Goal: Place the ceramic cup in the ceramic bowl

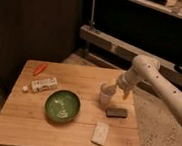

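The end effector (111, 86) sits at the rim of the white ceramic cup (106, 98) — it is open, not clamped on the cup. The cup stands upright on the wooden bench (27, 124), right of the green ceramic bowl (62, 105) and apart from it. A dark block (116, 112) lies just beside the cup — a white packet (99, 133) nearer the front edge.

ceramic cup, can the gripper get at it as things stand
Probably yes. The gripper hangs right at the rim of the ceramic cup, reaching in from the right of the view, and nothing stands between them. The dark block lies nearer the camera, out of that path.
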Action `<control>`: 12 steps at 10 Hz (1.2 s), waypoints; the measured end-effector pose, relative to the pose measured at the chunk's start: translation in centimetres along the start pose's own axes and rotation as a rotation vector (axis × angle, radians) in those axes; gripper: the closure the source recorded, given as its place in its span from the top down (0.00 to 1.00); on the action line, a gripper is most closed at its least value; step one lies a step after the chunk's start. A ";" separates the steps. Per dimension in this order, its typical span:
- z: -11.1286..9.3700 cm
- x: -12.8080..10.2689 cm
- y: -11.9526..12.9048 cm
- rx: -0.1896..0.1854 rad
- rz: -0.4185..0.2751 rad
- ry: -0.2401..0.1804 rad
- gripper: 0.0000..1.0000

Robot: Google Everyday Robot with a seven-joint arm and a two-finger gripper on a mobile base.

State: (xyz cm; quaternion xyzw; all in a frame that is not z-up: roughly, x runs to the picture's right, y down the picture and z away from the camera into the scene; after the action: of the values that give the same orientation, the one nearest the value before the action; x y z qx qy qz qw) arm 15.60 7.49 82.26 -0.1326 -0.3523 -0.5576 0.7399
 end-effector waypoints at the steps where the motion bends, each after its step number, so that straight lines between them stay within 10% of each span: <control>1: 0.3 0.0 0.0 -0.004 -0.001 0.002 0.80; 5: 2.0 -0.3 0.6 -0.016 0.000 -0.001 0.58; 10: 2.4 -0.5 0.4 -0.032 -0.009 0.003 0.57; 12: 2.7 -0.8 -0.5 -0.039 -0.017 0.006 0.35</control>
State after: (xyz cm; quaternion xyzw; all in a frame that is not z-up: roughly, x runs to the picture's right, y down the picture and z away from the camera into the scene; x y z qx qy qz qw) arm 13.98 9.47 83.58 -0.1425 -0.3403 -0.5711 0.7333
